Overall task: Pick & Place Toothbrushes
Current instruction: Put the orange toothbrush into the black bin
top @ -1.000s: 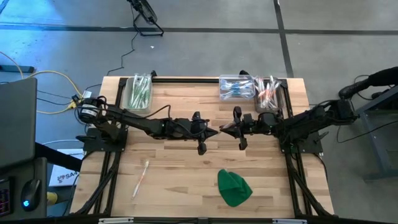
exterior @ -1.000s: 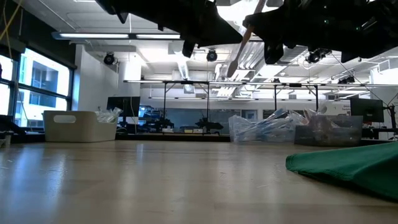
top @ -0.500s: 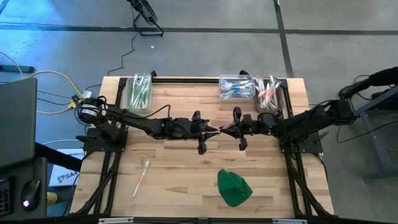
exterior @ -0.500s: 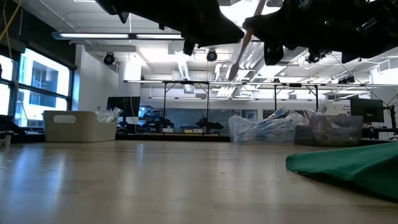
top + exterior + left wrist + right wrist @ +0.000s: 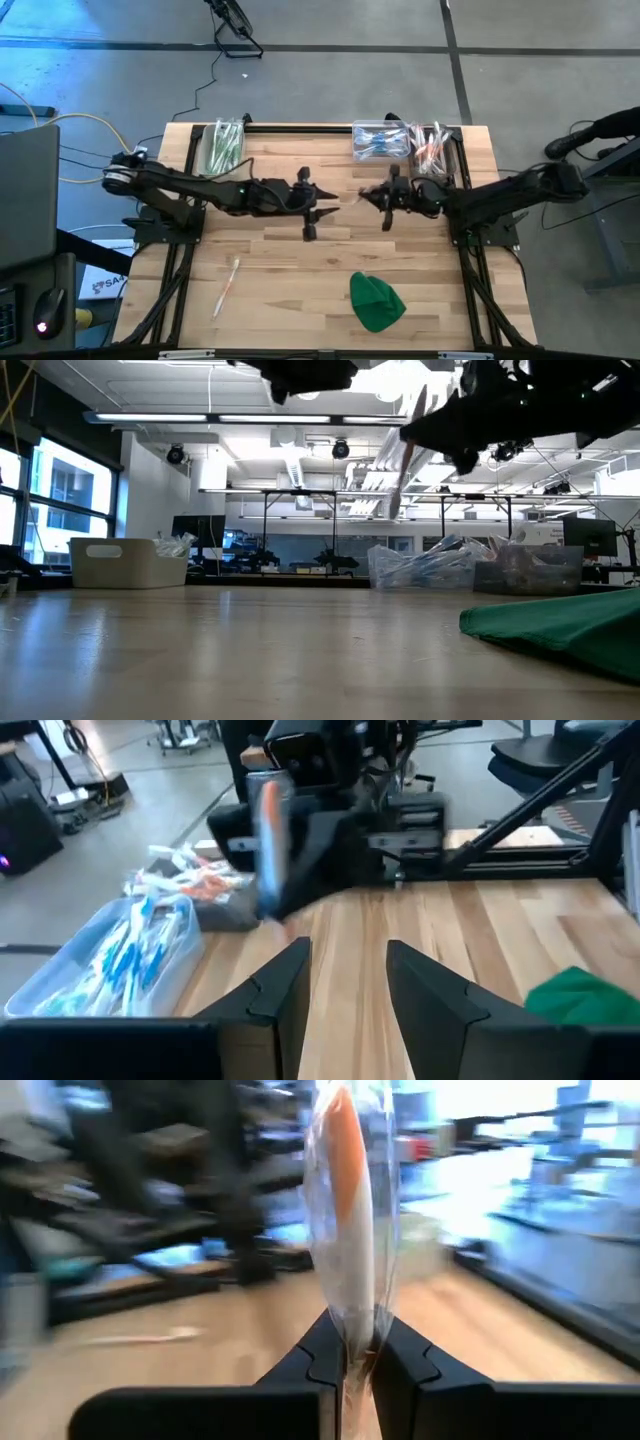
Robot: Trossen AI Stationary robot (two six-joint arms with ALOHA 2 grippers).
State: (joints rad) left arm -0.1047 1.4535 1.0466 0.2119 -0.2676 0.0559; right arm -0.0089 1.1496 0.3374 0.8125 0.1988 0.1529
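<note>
The two arms have drawn apart since the handover: the left tool [image 5: 318,212], fingers now spread and empty, sits back over mid-surface [image 5: 300,260], while the right tool [image 5: 348,1348] stays clamped on the orange-accented toothbrush [image 5: 345,1200], held above the surface.

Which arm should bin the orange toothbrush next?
Right. Its end effector is shut on the orange toothbrush, near the bin of orange ones. The left end effector is open, empty.
</note>
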